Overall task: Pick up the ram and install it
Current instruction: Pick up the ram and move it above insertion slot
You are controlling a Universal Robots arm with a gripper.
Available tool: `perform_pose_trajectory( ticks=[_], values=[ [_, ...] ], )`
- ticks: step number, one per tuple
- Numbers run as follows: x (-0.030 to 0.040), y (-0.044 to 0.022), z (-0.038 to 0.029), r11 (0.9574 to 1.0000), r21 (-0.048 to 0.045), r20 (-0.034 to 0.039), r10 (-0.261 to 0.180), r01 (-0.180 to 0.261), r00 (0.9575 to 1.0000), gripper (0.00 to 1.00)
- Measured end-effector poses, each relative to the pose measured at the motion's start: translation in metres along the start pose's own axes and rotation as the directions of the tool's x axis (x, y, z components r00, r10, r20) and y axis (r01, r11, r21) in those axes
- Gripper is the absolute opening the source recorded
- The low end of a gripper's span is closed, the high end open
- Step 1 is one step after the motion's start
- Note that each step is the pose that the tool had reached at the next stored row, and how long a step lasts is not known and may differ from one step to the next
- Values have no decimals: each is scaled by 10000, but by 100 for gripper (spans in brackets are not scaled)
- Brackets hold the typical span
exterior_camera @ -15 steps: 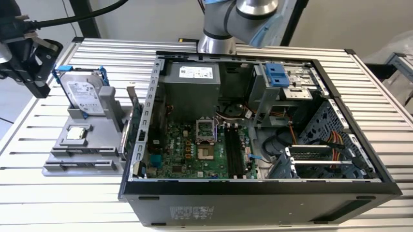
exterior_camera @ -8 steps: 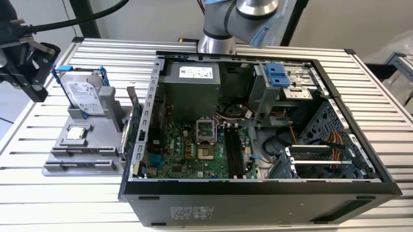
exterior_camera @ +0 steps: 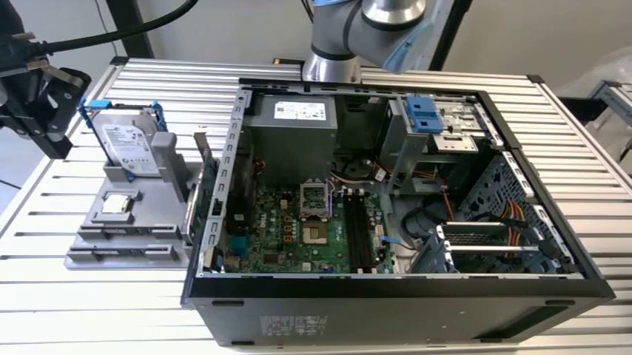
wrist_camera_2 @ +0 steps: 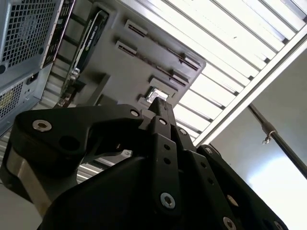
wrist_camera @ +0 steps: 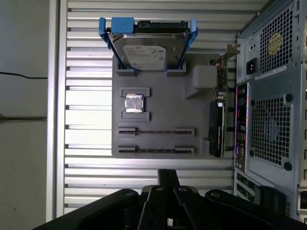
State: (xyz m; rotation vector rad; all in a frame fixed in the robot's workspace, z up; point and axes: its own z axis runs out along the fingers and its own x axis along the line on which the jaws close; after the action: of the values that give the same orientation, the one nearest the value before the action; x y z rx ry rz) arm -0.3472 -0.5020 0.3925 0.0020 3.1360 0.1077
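Well back from the grey holder, our gripper hangs clenched and empty.
We see the ram edge-on in a slot near the holder's gripper-side edge, just beside the processor; the hard drive stands at the opposite edge.

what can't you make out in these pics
- ram: edge-on in the gray holder, first wrist view; chips hidden.
- motherboard slots: exterior view, latches too small to read.
- gripper: cut off by the exterior view's left edge.
- part of the holder: second wrist view, behind the gripper.
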Motion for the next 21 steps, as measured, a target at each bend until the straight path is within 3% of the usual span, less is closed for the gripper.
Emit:
perform_pose_trajectory(
  ticks=[11,21],
  values=[
    [0,-1,0,10000,0,-1,-26,26,10000,0],
    [0,-1,0,9986,-3,-37,-535,535,9986,0]
  ],
)
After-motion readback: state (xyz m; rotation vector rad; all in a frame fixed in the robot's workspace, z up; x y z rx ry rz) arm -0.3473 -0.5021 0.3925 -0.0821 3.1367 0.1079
